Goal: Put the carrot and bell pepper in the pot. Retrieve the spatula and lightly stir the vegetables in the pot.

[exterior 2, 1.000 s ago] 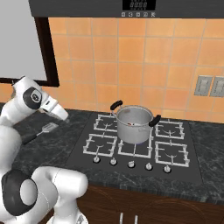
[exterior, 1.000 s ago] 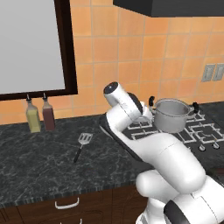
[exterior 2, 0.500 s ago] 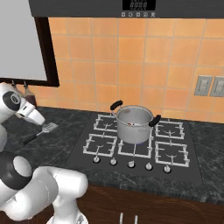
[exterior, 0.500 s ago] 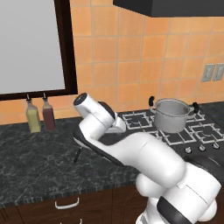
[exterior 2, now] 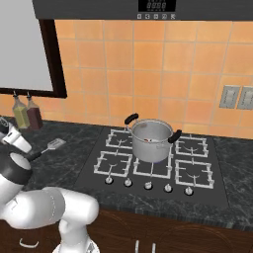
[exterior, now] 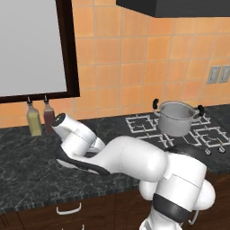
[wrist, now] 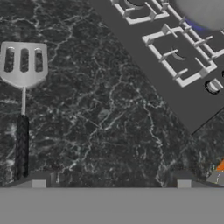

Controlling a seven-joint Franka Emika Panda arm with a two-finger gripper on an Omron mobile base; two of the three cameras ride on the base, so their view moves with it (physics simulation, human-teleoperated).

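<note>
Looking down from the hand view, we see the spatula [wrist: 22, 100] lying flat on the dark speckled surface [wrist: 109, 113] at the left of the frame, slotted blade toward the top, dark handle toward the bottom. The gripper [wrist: 111, 183] hangs above bare surface with its fingertips [wrist: 39, 183] wide apart, holding nothing, the handle just beside the left tip. In the right base view the pot [exterior 2: 151, 140] stands on the stove [exterior 2: 155, 163] at frame center, a bit of orange and red showing inside.
</note>
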